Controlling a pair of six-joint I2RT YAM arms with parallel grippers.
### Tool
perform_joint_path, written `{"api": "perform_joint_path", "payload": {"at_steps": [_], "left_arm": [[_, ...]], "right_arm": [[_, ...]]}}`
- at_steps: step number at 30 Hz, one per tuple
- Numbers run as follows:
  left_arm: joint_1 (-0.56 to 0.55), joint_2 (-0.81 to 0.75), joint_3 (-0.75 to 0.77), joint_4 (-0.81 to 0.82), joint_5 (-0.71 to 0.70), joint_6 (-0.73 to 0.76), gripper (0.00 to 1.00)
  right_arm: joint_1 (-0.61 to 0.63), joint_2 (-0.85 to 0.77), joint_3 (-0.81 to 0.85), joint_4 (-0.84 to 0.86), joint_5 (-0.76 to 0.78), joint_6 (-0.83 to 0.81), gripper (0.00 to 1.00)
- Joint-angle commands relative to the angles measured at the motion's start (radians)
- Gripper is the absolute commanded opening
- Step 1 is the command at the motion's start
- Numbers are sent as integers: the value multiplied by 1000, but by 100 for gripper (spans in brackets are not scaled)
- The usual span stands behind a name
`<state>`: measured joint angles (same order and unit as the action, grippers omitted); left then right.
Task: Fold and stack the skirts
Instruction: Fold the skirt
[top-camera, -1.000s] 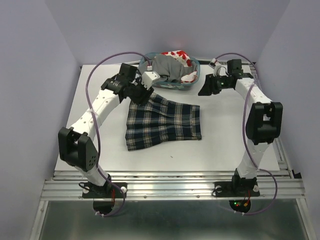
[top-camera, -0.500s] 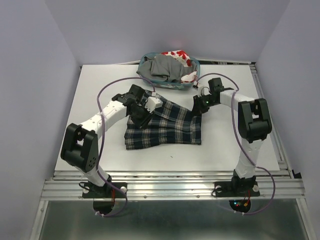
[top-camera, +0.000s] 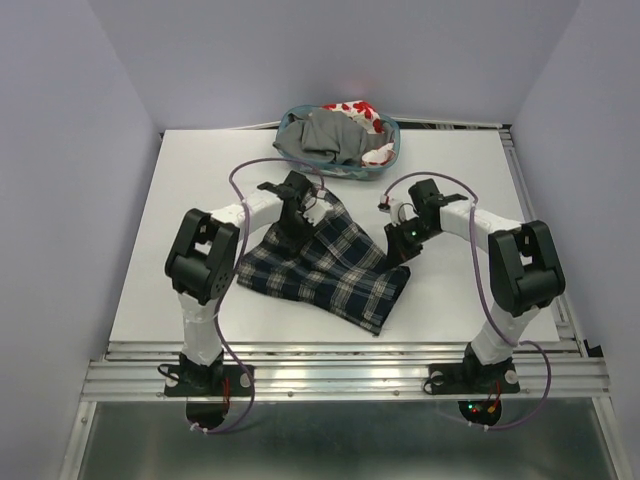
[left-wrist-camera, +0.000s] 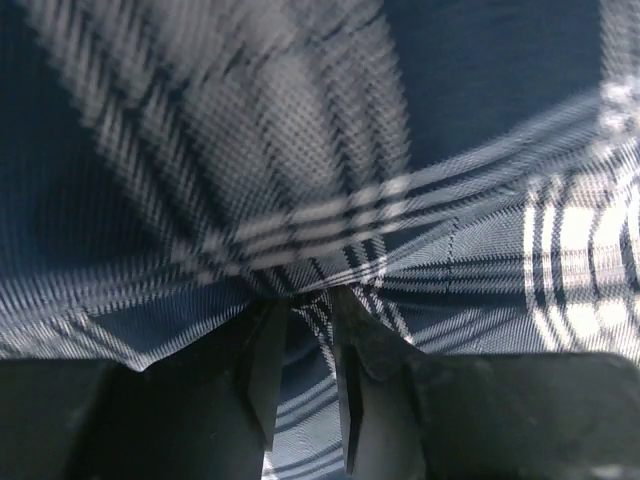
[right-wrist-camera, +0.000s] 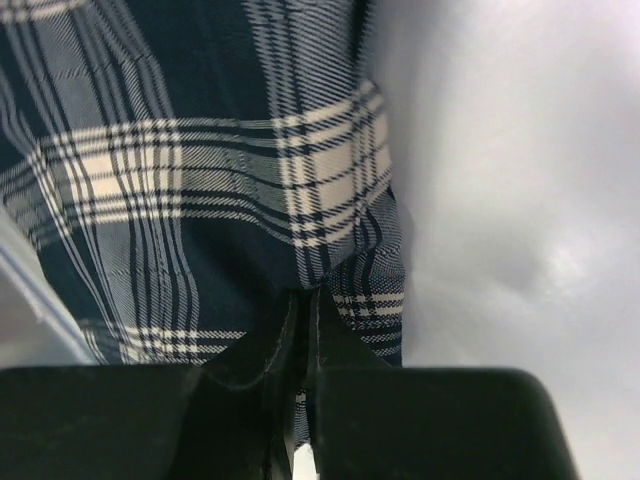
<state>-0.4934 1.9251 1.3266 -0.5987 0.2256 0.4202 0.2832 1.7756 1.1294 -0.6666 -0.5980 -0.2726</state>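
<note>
Plaid skirt is lying mid-worktop, with the left claw part open over the middle of the cloth and the right claw pinching near the right corner. Folding is likely beginning; next, the right claw should let go and both take new grips to straighten the skirt.

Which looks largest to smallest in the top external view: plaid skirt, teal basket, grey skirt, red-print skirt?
1. navy/white/green plaid cloth skirt, spread out
2. teal plastic basket
3. plain grey pleated skirt, bunched in the basket
4. white skirt with red blotchy print, mostly hidden, so only its visible part ranks
</note>
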Motion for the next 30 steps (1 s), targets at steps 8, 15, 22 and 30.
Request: {"api": "perform_joint_path", "payload": {"at_steps": [8,15,22,30], "left_arm": [[-14,261,440,33,-20,167,38],[-16,24,406,88,73,163,53],[-16,-267,185,94,83,135,57],[-69,-578,-100,67,107,204,58]], "right_arm": [[33,-131,-138,-7,-290,144,2],[33,-245,-83,21,-277,168,48],[33,-274,-43,79,-238,165,52],[132,-159,-117,149,-373,167,22]]}}
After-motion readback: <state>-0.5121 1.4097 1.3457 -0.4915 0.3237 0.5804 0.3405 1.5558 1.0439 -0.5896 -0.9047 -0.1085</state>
